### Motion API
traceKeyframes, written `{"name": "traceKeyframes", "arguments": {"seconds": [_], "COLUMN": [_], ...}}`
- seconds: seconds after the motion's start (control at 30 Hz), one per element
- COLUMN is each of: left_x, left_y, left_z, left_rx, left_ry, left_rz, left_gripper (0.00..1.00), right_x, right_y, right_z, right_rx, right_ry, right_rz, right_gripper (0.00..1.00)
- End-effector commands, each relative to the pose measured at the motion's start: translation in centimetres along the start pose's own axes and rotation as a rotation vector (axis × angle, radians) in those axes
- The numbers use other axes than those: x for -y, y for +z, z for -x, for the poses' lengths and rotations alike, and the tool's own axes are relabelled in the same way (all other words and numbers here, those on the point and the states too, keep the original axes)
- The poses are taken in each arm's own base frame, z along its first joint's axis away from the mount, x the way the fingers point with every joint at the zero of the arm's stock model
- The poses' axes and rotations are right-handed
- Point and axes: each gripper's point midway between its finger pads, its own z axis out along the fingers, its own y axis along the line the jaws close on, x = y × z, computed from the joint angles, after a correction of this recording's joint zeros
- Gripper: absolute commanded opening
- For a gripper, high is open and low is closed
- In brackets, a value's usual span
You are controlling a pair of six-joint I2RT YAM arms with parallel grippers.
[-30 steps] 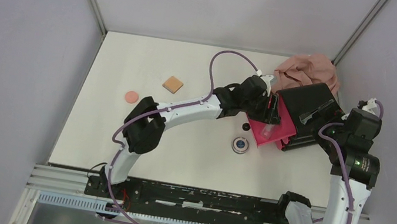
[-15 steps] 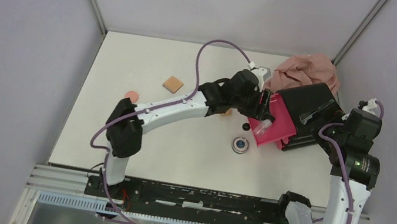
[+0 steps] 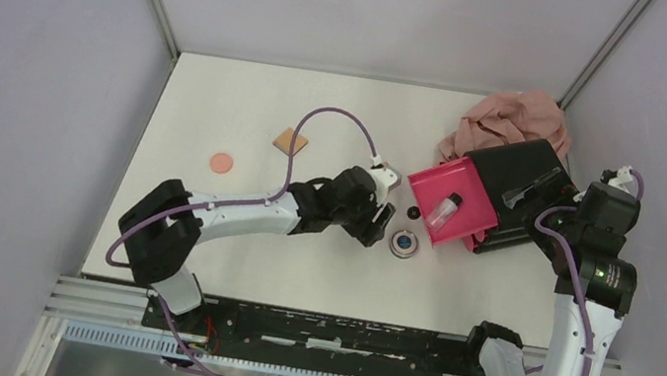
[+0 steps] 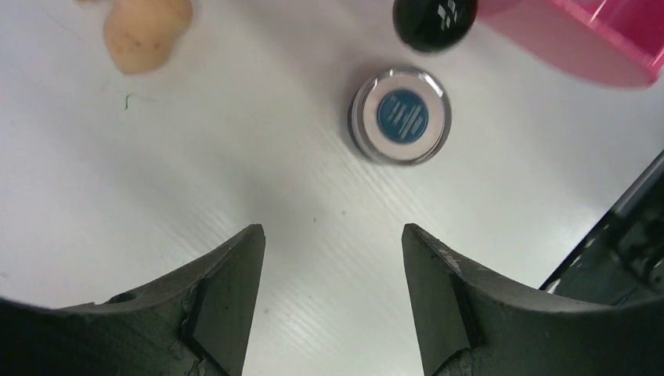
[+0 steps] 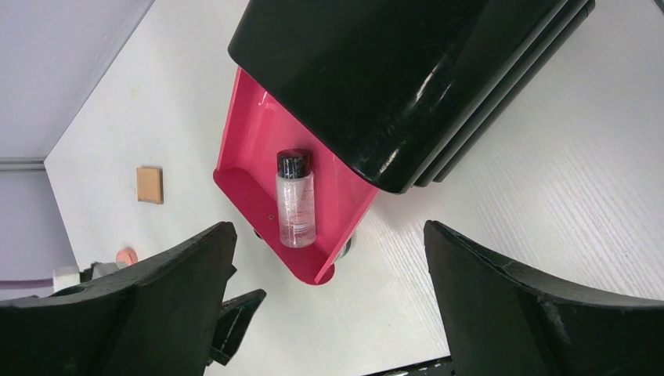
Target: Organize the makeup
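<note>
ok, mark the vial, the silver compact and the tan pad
vial (image 5: 295, 205), right wrist view, clear body.
silver compact (image 4: 399, 115), left wrist view, blue lid centre.
tan pad (image 5: 149, 185), right wrist view, middle of its face.

The left gripper (image 4: 333, 235) now hovers, jaws apart, near the silver compact (image 4: 399, 116), leaving the vial (image 5: 295, 200) lying in the magenta drawer (image 3: 475, 184).

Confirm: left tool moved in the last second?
Yes. The left tool withdrew from the magenta drawer toward the near edge, now beside the silver compact.
</note>
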Motion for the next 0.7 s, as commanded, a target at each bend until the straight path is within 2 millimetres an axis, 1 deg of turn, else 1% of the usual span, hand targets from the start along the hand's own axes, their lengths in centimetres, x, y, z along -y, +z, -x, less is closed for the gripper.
{"name": "traceKeyframes", "arguments": {"seconds": [0.0,0.07,0.2,0.27,0.33,0.43,0.67], "left_x": [2.0,2.3,2.8,3.2,3.2,3.5,4.0], "left_y": [-1.9,-1.7,-0.2,0.7,1.8,3.4,4.8], "left_z": [4.4,4.6,4.8,5.0,5.3,5.0,5.4], "left_rx": [0.262,0.315,0.372,0.371,0.359,0.303,0.308], "left_ry": [0.241,0.276,0.39,0.437,0.465,0.515,0.525], "left_rz": [-0.146,-0.171,-0.204,-0.225,-0.22,-0.241,-0.28], "left_gripper": [0.73,0.73,0.71,0.71,0.69,0.67,0.65], "right_x": [-0.7,-0.8,-0.7,-0.6,-0.5,-0.6,-0.8], "right_y": [0.4,0.6,0.7,0.6,0.6,0.5,0.8], "right_z": [0.8,0.7,0.5,0.5,0.5,0.5,0.6], "right_rx": [0.028,0.02,0.015,0.012,0.013,0.011,0.004], "right_ry": [0.002,0.003,-0.001,-0.007,-0.009,-0.012,-0.007], "right_rz": [0.033,0.039,0.036,0.033,0.03,0.029,0.038], "right_gripper": [0.97,0.97,0.97,0.97,0.97,0.97,0.97]}}
